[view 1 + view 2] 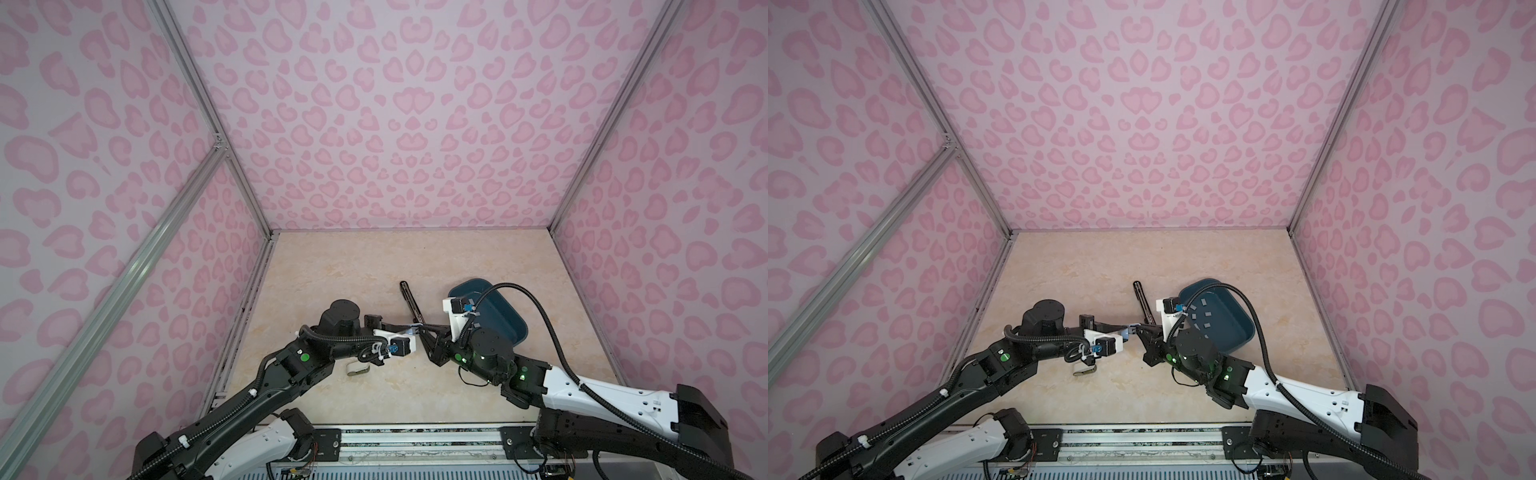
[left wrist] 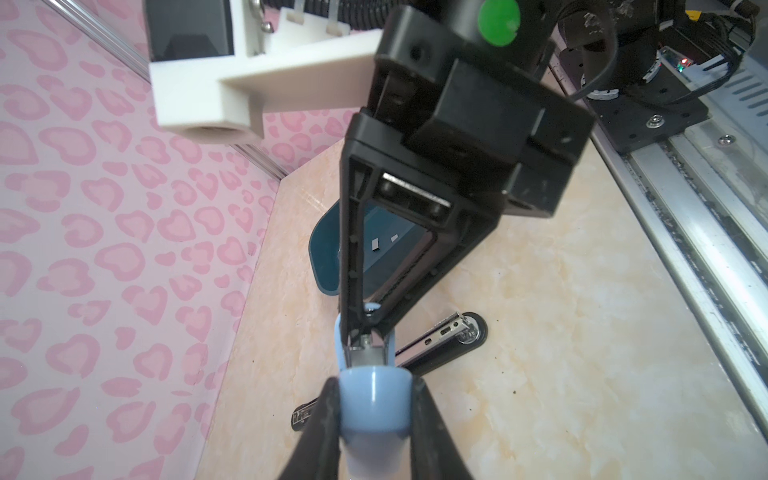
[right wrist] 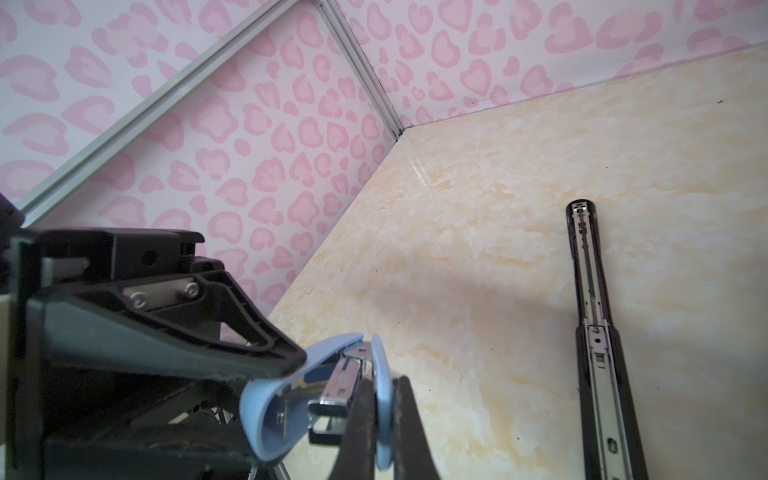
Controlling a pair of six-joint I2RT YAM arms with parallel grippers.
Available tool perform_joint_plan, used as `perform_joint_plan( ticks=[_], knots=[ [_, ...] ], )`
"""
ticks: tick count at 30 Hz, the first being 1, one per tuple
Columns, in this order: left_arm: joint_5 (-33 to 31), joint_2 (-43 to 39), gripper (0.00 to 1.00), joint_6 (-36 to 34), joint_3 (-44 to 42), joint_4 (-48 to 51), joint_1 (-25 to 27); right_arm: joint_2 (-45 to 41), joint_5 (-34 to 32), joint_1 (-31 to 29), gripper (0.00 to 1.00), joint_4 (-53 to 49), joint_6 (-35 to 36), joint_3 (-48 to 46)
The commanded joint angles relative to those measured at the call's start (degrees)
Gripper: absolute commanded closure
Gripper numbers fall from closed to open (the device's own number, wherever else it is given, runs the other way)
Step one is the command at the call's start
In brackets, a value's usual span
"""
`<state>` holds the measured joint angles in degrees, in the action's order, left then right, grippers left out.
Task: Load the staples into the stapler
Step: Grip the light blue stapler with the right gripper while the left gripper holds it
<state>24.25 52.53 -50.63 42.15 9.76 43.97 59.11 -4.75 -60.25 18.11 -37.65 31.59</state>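
Note:
A small blue stapler (image 1: 410, 331) (image 1: 1126, 331) hangs above the table between both arms, hinged open. My left gripper (image 2: 376, 409) (image 1: 402, 329) is shut on its rounded blue body (image 2: 374, 399). My right gripper (image 3: 383, 399) (image 1: 420, 329) is shut on its thin blue flap (image 3: 382, 370), with the metal magazine (image 3: 345, 374) bare beside it. The staples (image 1: 1204, 313) (image 2: 376, 244) lie as several pale strips in the dark teal tray (image 1: 505, 328) (image 1: 1246, 332), behind the right arm.
A long black stapler (image 1: 409, 301) (image 3: 594, 332) lies opened flat on the table just beyond the grippers. A small cream stapler (image 1: 357, 369) (image 1: 1084, 369) lies under the left wrist. Pink patterned walls close in three sides.

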Motion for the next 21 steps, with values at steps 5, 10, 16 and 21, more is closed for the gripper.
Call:
perform_joint_plan(
  ticks=[5, 10, 16, 21],
  knots=[
    [7.1, -0.8, 0.96, 0.8, -0.3, -0.6, -4.0, -3.4, -3.7, 1.8, 1.0, 0.7, -2.2, -2.9],
    [7.9, -0.4, 0.96, -0.7, -0.8, -0.4, -7.6, -8.5, -4.2, 3.0, 1.0, 1.0, -3.5, -6.0],
    [3.2, 0.7, 0.97, -2.9, -0.3, 1.1, -10.0, -11.4, -3.9, 3.5, 1.0, 0.4, -3.4, -6.9],
    [3.4, -0.9, 0.76, -2.4, 0.0, 0.5, -9.5, -9.6, -3.5, 3.5, 1.0, -0.5, -3.2, -5.7]
  ],
)
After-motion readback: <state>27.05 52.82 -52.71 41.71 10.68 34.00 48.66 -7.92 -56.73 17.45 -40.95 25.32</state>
